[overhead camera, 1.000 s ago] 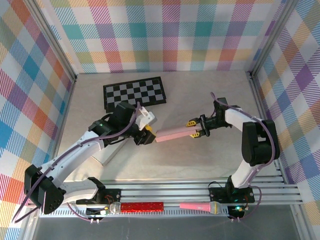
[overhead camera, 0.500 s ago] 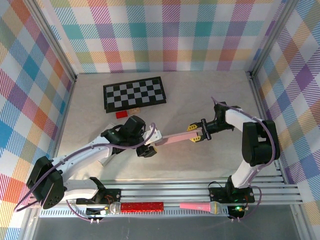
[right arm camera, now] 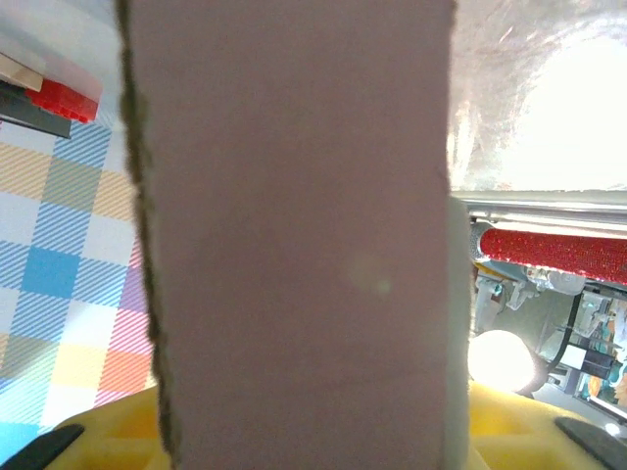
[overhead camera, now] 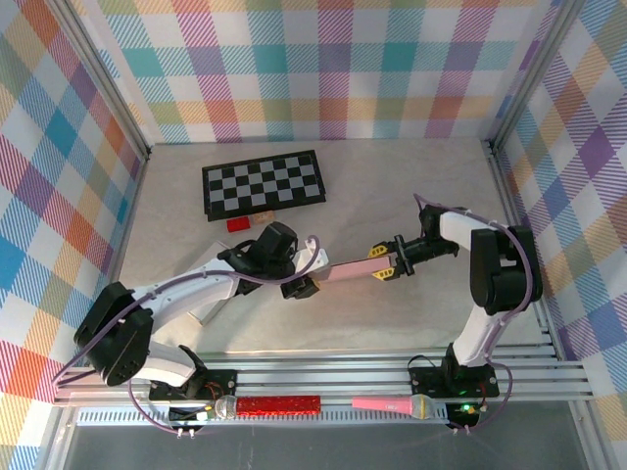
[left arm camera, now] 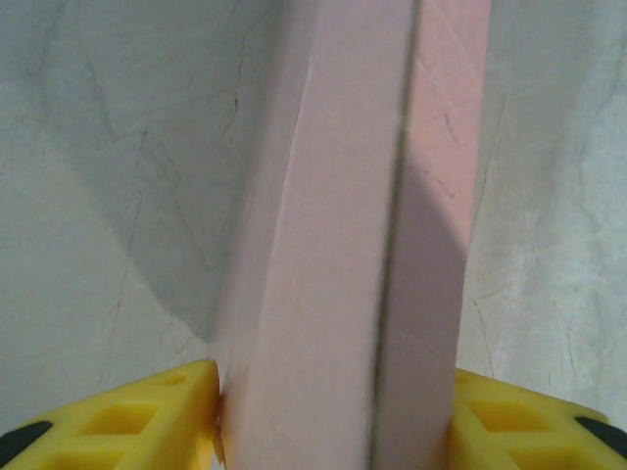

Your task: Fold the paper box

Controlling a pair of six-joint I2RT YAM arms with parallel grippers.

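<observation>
Top external view shows us the pink paper box (overhead camera: pixel 345 270) stretched between our two claws. Our left claw (overhead camera: pixel 310 281) is half closed on one end, yellow fingers (left arm camera: pixel 147 421) pressing both sides. Our right claw (overhead camera: pixel 380 263) squeezes the other end the same way. A checkerboard (overhead camera: pixel 263 183) lies beyond the left claw.

The paper box (overhead camera: pixel 345 271) is pale pink, and the fingertips (left arm camera: pixel 147 416) pressed to it are yellow. The board (overhead camera: pixel 263 182) is chequered black and white. The walls (overhead camera: pixel 323 69) carry pastel plaid.
</observation>
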